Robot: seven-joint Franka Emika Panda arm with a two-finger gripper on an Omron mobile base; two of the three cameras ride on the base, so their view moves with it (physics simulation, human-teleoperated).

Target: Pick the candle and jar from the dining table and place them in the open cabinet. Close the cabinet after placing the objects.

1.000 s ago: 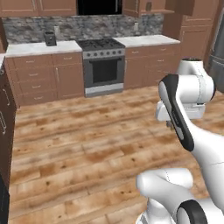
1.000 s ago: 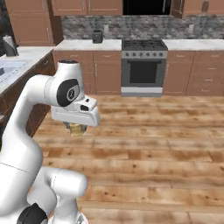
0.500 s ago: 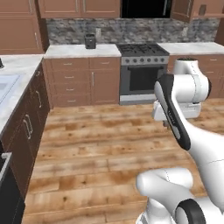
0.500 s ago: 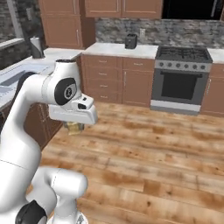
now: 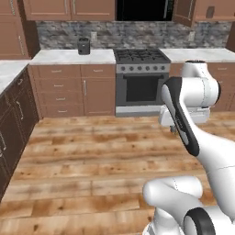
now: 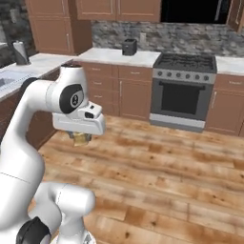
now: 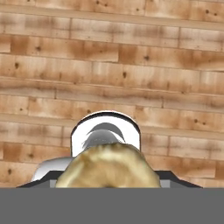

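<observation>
Kitchen in front of the base: wood plank floor (image 5: 82, 160), run of brown drawer units (image 5: 73, 89) under a marble counter (image 5: 69, 56), steel range (image 5: 137, 85) in the middle, stone backsplash (image 5: 137, 34) behind, upper cupboards (image 5: 69, 9) above. Small dark appliance, looks like a toaster (image 6: 129, 46), sits on the counter left of the range. Second counter with what looks like a sink (image 6: 9, 78) runs along the left side in the right base view.

No dining table in any of these frames, and the open cabinet shows only at the top edge, so this reads as transit between pick and place, not a placing pose.

Arm is folded in tight over the base, wrist pointing down at the floor. Likely tucked to keep the load close and steady while the base drives.

Gripper (image 6: 82, 138) hangs under the white hand, jaws pinching the candle (image 6: 81, 138): small yellow-gold lump between them, well above the floor. Hand view confirms it: candle (image 7: 108, 166) sits right at the fingertips, with planks beyond.

Jar isn't visible here; can't say where it stands.

Risk: the candle is tiny and squat, so there's little to grip; a jolt could slip it.
</observation>
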